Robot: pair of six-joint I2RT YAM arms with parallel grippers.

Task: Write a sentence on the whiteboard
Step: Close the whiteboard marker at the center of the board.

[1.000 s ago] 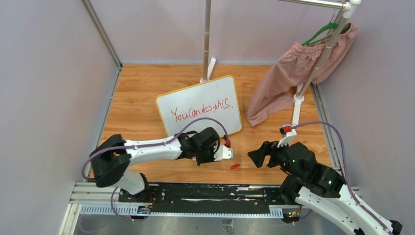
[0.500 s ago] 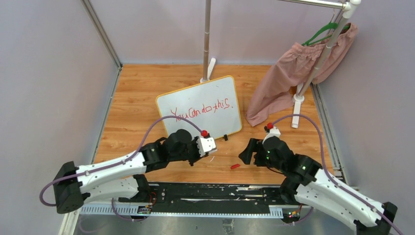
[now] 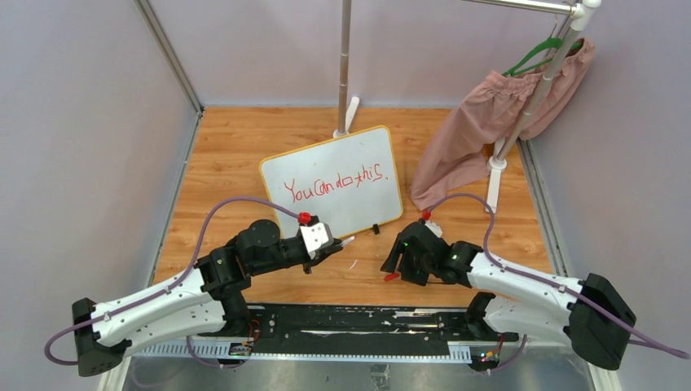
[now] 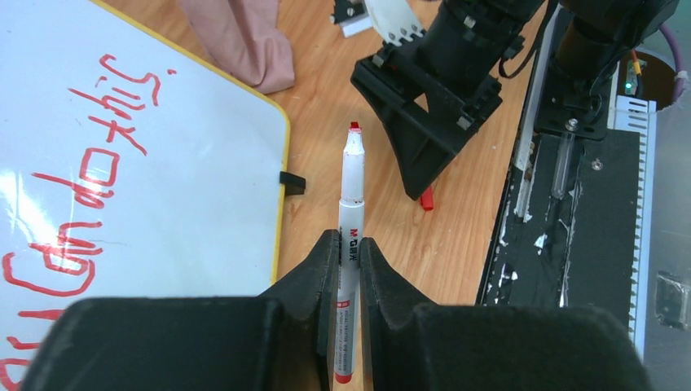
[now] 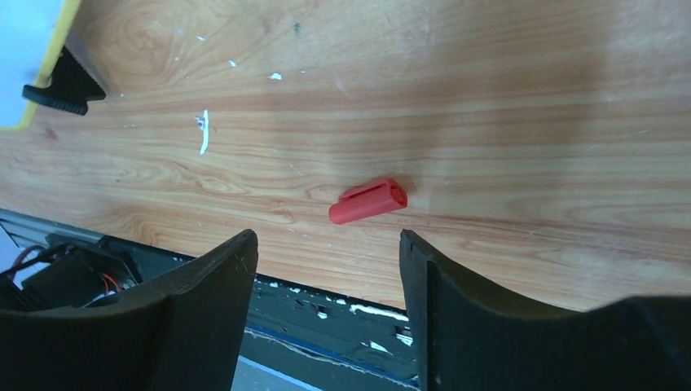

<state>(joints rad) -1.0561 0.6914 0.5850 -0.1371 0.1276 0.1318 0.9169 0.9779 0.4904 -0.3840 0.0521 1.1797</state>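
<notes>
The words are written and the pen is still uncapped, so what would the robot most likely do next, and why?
Probably the right hand drops a little and closes on the red cap. Its fingers are open above the cap, which lies loose on the table, while the left hand grips the uncapped marker. The sentence on the whiteboard looks complete.

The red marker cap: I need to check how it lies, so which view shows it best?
Right wrist: the red cap lies large and unobstructed on the wood. The left wrist view shows only a sliver beside the right hand; from the top it's a speck.
</notes>
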